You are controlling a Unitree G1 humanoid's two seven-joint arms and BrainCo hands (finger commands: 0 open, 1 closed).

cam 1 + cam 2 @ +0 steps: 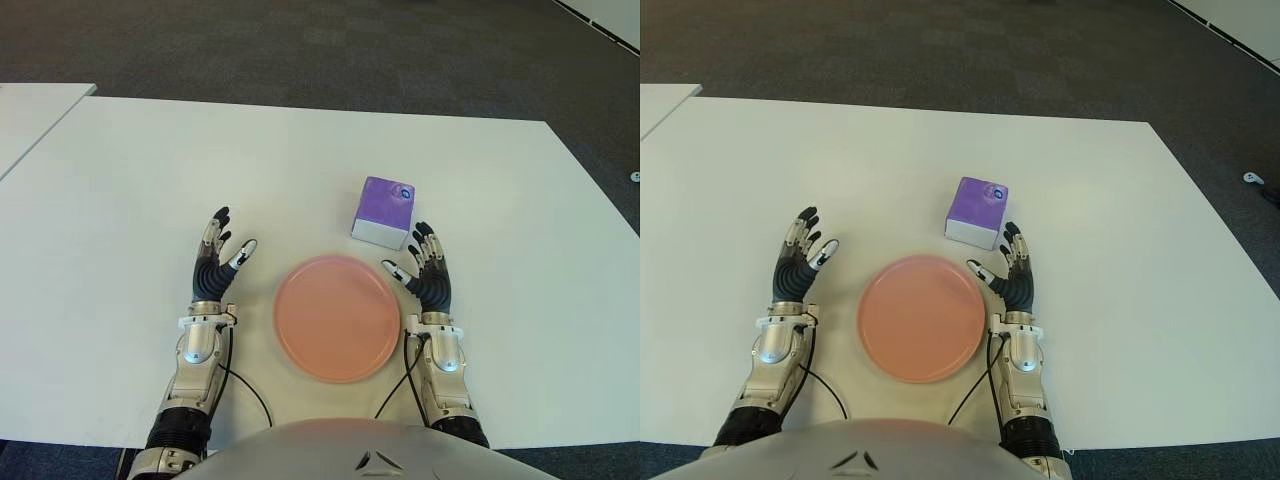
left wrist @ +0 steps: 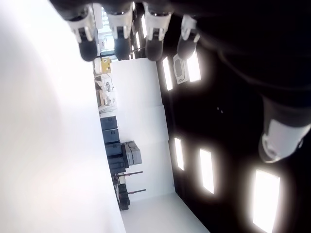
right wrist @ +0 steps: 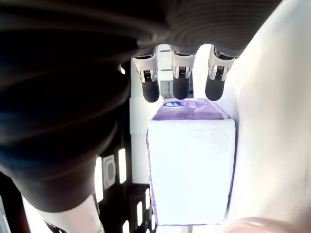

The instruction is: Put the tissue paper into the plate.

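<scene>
From my head camera, looking down: the flat, round salmon-pink plate (image 1: 337, 317) sits on the white counter (image 1: 120, 200) right in front of me, nothing on it. The tissue paper, a small purple and white soft pack (image 1: 385, 212), is on the counter just past the plate's far right edge, apart from it. My right hand (image 1: 425, 275) shows just right of the plate, with the fingers (image 1: 424, 240) stretched forward and loosely spread, tips just short of the pack and holding nothing. My left hand (image 1: 213, 266) shows on the left of the plate, fingers likewise spread and empty. Dark carpet floor (image 1: 300, 45) lies beyond the counter, and the corner of another white table (image 1: 30, 115) pokes in at far left.

The other eye shows the same layout, just shifted a bit.

Left wrist camera: only my own fingertips (image 2: 116, 43) straight out side by side, the thumb (image 2: 282, 138) off on its own, nothing between them. Behind is a room with bright ceiling panels.

Right wrist camera: the pack fills the middle, white side toward me and purple top beyond. Three of my fingertips (image 3: 180, 85) hang right by its far purple end. I honestly can't tell from here if they're touching it, but they aren't wrapped around it.
</scene>
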